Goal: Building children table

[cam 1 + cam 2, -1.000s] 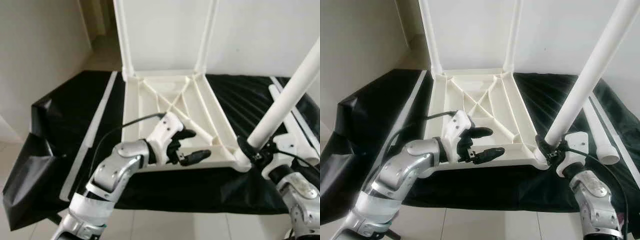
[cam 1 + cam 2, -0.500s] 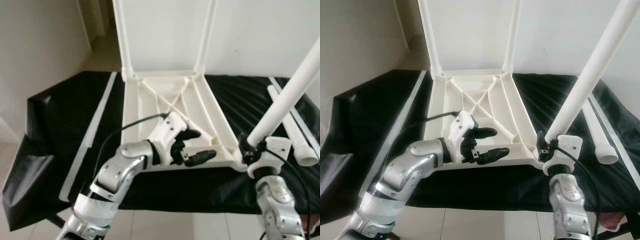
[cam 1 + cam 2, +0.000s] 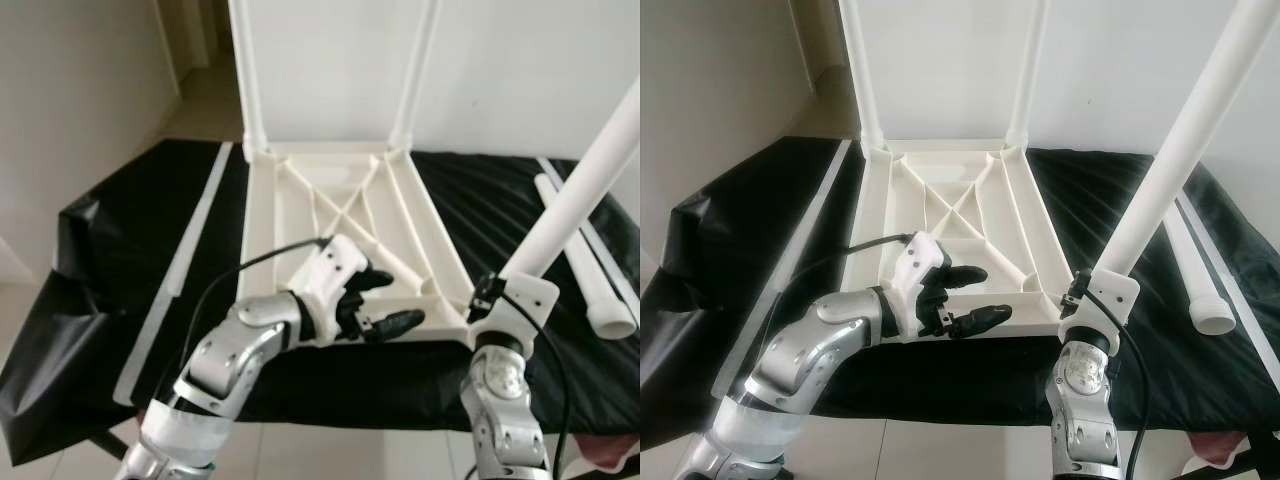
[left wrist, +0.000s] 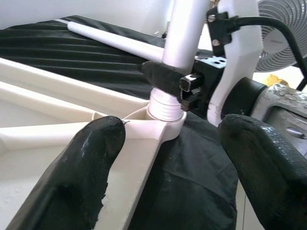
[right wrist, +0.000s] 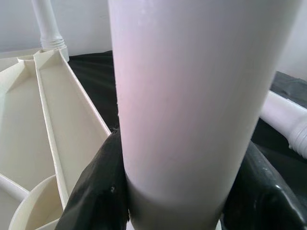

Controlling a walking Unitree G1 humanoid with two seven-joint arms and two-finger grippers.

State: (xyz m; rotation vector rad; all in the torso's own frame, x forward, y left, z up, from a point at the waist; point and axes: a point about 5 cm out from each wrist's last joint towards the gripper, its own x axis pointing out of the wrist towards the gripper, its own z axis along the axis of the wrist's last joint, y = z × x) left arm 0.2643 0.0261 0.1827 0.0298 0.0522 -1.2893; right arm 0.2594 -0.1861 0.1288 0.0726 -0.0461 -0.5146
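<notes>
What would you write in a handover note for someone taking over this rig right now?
Right end effector: shut on the table leg at the tabletop's near right corner socket.
Left end effector: open, at the upturned tabletop's near edge.
Done: two far legs standing in their sockets.
Left: seat this leg; fit the spare leg lying on the black cloth.
</notes>
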